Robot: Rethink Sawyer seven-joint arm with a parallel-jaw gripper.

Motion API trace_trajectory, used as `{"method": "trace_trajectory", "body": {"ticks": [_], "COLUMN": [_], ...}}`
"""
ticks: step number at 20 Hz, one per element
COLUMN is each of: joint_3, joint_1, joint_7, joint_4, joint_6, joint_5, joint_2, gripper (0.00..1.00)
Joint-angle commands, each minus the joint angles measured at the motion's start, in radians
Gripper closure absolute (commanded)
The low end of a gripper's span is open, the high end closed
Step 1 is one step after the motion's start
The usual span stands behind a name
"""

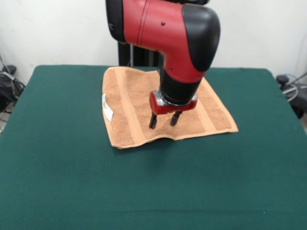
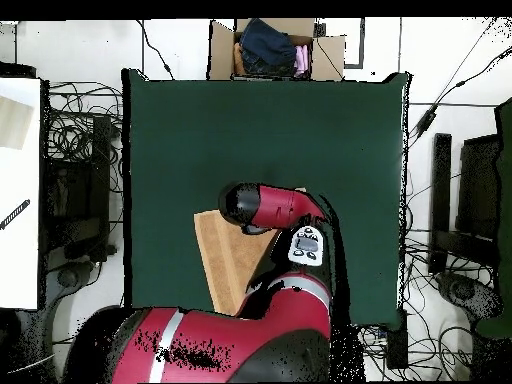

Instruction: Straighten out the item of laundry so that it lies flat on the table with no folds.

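The tan terry towel (image 1: 129,105) lies spread on the dark green table (image 1: 153,182) toward its far side, with a white label (image 1: 107,107) at its left edge and woven bands near two edges. Its near edge is slightly wavy. My gripper (image 1: 164,120) hangs over the towel's near middle with its two black fingers (image 1: 153,120) apart and empty, tips just above or at the cloth. In the overhead view the arm (image 2: 275,207) covers most of the towel (image 2: 225,255); the gripper itself is hidden there.
A cardboard box (image 2: 275,48) with clothes stands beyond the table's far edge in the overhead view. Cables and equipment (image 2: 85,180) lie on the floor at both sides. A white surface (image 2: 20,190) stands at the left.
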Motion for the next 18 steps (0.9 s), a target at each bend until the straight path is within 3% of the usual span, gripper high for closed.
{"method": "trace_trajectory", "body": {"ticks": [1,8,18], "joint_3": [0.075,0.087,0.094], "joint_1": [-0.019,-0.028,-0.032], "joint_7": [0.234,0.224,0.222], "joint_4": [-0.041,-0.079,-0.084], "joint_6": [-0.097,-0.141,-0.162], "joint_5": [0.038,0.037,0.035], "joint_2": [0.079,0.134,0.144], "gripper": [0.0,0.0,0.0]}}
